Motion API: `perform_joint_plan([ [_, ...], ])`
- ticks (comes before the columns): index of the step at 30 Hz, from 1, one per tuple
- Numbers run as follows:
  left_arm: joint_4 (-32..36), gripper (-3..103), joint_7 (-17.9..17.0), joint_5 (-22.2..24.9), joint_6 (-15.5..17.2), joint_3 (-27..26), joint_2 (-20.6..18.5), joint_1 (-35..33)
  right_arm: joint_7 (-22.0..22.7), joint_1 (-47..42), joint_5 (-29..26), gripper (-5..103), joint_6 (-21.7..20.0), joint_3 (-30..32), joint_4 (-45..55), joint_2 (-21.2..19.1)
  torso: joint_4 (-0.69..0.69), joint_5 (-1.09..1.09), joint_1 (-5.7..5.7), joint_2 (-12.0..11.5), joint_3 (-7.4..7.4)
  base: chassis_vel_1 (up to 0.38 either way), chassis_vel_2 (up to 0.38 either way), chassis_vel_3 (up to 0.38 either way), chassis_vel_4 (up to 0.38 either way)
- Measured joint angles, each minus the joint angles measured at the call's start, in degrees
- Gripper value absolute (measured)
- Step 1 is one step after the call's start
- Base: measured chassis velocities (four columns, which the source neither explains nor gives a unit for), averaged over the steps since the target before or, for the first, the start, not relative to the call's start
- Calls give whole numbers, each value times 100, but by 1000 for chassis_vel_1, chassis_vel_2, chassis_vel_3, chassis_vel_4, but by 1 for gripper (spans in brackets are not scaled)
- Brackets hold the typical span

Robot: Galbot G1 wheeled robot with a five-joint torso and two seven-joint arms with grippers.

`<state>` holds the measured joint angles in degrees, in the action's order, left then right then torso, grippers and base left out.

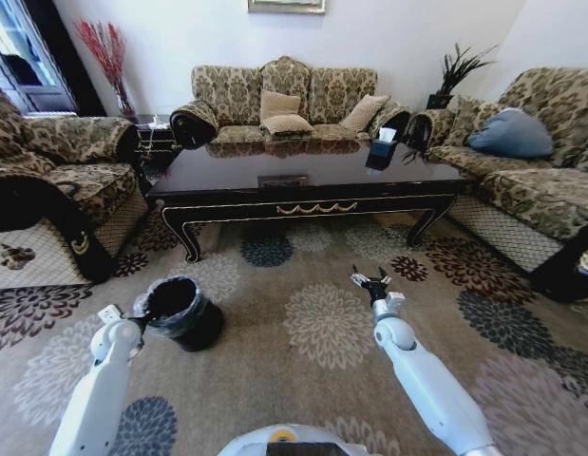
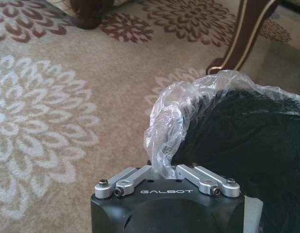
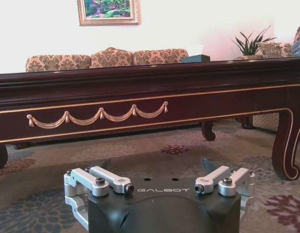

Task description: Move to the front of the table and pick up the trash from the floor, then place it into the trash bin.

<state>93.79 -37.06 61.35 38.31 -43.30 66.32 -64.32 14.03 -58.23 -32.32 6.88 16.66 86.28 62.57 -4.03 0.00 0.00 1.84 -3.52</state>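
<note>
The trash bin (image 1: 184,309), black with a crinkled clear liner (image 2: 164,121), stands on the floor (image 1: 322,328) left of centre, in front of the table (image 1: 312,176). My left gripper (image 1: 139,313) is at the bin's near rim. In the left wrist view the left gripper (image 2: 162,171) has its links drawn together, shut, right where a fold of liner rises; the bin's dark inside (image 2: 246,141) lies just beyond. My right gripper (image 1: 371,281) hovers low and open over the carpet, facing the table's gold-trimmed apron (image 3: 140,104); nothing is between the right gripper (image 3: 162,180) fingers. The trash is out of view.
Patterned sofas (image 1: 284,104) stand behind the table and at the right (image 1: 531,180), with an armchair (image 1: 56,190) at the left. A dark box (image 1: 381,152) sits on the tabletop. A curved table leg (image 2: 246,34) stands close beyond the bin. Open carpet lies between the two arms.
</note>
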Motion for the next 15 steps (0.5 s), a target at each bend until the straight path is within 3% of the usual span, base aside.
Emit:
perform_joint_plan([
  [3, 51, 0, 38, -150, 8, 55, 21, -108, 44, -26, -4, 100, -11, -14, 39, 58, 2, 0, 0, 0, 0, 0, 0, 0, 0],
  [6, 112, 5, 82, -223, 7, 67, 21, -179, 49, -49, -4, 100, -13, -13, 68, 66, 1, 1, 0, 0, 1, 0, 0, 0, 0],
  [7, 174, 15, 115, -255, -12, 61, 24, -232, 53, -74, -5, 100, -14, 1, 96, 67, 1, 0, 0, 0, 1, 0, 0, 0, 0],
  [11, 526, 26, 399, -463, -207, -54, -3, -430, 55, -136, -5, 100, -11, 57, 164, 55, -1, -1, 0, 0, 0, 0, 0, 0, 0],
  [12, 658, 26, 502, -580, -273, -88, -25, -510, 55, -160, -2, 100, -3, 80, 185, 48, 0, 0, 0, 0, 1, 0, 0, 0, 0],
  [13, 1007, 36, 756, -1022, -545, -177, -71, -759, 56, -211, 22, 100, 35, 136, 232, 31, 3, 2, 0, 0, 1, 0, 0, 0, 0],
  [15, 1426, 42, 1010, -1536, -917, -299, -95, -1050, 45, -275, 65, 100, 101, 205, 301, 15, 3, 2, 0, 0, 1, 0, 0, 0, 0],
])
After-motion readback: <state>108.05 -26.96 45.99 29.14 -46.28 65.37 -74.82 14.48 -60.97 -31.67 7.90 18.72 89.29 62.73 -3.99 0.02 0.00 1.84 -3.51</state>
